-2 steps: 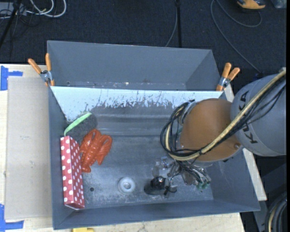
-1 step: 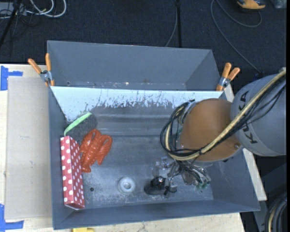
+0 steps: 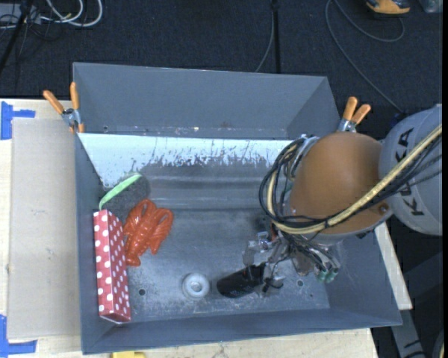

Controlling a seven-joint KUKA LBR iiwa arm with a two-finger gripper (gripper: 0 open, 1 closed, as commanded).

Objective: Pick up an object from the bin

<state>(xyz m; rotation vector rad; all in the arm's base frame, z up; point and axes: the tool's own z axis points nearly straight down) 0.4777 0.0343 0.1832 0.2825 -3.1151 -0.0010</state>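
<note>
The gripper (image 3: 272,273) sits low over the floor of the bin (image 3: 209,103), near its front wall and right of centre, at a small black object (image 3: 237,284). Whether the claw is released or clenched cannot be told. This looks like the grasping step. Next it needs a sure hold, then a straight lift clear of the round silver cap (image 3: 196,284) nearby.

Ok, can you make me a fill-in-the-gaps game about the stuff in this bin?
1. The red box by the left wall of the bin has white ____ on it.
2. The small thing lying nearest the gripper is coloured ____.
3. The sponge above the box is grey with a ____ stripe.

Missing words: dots, black, green.
</note>
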